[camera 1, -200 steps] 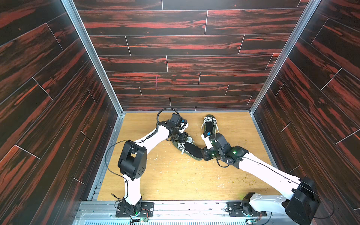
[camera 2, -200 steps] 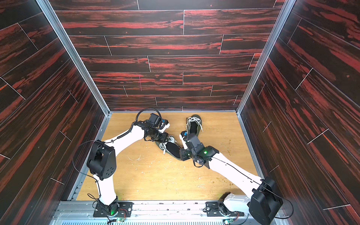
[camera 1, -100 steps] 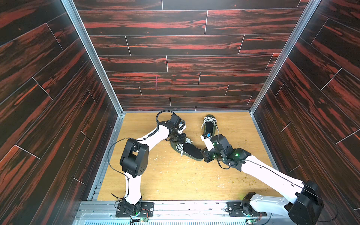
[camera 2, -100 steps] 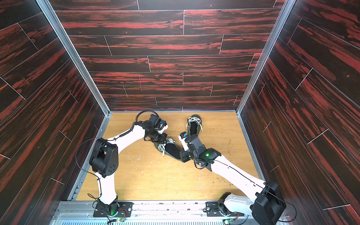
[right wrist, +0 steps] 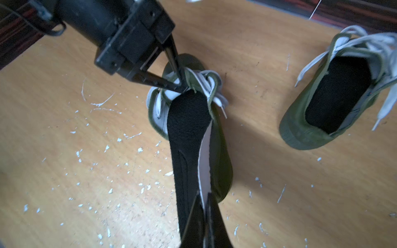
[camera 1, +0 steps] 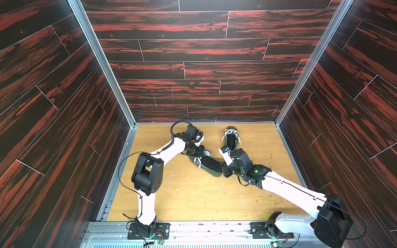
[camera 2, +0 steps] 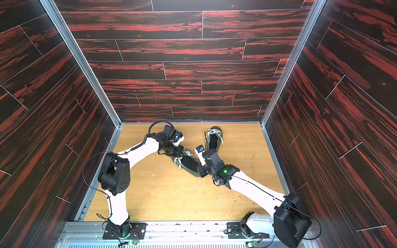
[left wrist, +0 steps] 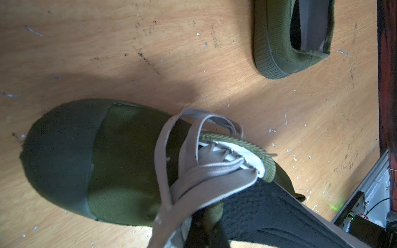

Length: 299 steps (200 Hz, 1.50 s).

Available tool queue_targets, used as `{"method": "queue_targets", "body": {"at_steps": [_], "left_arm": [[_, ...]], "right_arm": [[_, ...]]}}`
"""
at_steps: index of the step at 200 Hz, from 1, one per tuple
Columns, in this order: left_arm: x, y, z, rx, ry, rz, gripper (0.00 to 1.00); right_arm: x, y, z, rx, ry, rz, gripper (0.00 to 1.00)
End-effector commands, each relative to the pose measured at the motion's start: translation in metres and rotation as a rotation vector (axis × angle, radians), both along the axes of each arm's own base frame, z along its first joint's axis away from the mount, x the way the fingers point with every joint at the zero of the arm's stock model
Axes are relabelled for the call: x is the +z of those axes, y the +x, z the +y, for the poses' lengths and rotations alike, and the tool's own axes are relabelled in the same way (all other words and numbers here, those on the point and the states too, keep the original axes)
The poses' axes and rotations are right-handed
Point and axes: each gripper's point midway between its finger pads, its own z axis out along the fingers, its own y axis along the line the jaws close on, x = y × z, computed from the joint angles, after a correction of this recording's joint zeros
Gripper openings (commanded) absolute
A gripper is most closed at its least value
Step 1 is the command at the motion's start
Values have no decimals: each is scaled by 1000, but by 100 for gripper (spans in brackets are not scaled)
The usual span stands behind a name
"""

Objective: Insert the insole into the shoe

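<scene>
An olive green shoe with grey laces lies mid-table. A black insole rests slanted in its opening, its front end tucked under the laces and its heel end raised. My left gripper is shut on the shoe's upper beside the laces. My right gripper is shut on the insole's heel-end edge.
A second olive shoe with a dark insole inside lies behind, toward the back wall. Dark red panel walls enclose the wooden table on three sides. White flecks dot the table.
Both arms have shifted only slightly. The shoe and insole sit about where they were, and both grips hold.
</scene>
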Motion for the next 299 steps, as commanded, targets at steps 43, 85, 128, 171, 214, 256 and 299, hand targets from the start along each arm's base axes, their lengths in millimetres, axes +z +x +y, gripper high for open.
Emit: {"method": "queue_targets", "body": {"at_steps": [43,85,128,171,214,256,299], "left_arm": [[29,5,-8,50,-101,19,0],[29,4,-11,54,-108,54,0],[31,2,-13,37,-113,56,0],[29,-1,-14,30,-115,77,0],[32,1,-14,25,-117,65,0],[30,-3,-7,-5,-72,43,0],[30,-6,-8,-51,-71,39,0]], "right_arm": [[-8,12,-20,-104,-44,-140,0],[8,4,0,-22,38,-240,0],[-4,6,17,42,33,-223,0],[-2,8,27,92,57,-277,0],[-3,12,51,152,93,-222,0],[11,29,39,34,99,-31,0],[23,29,23,36,80,-30,0]]}}
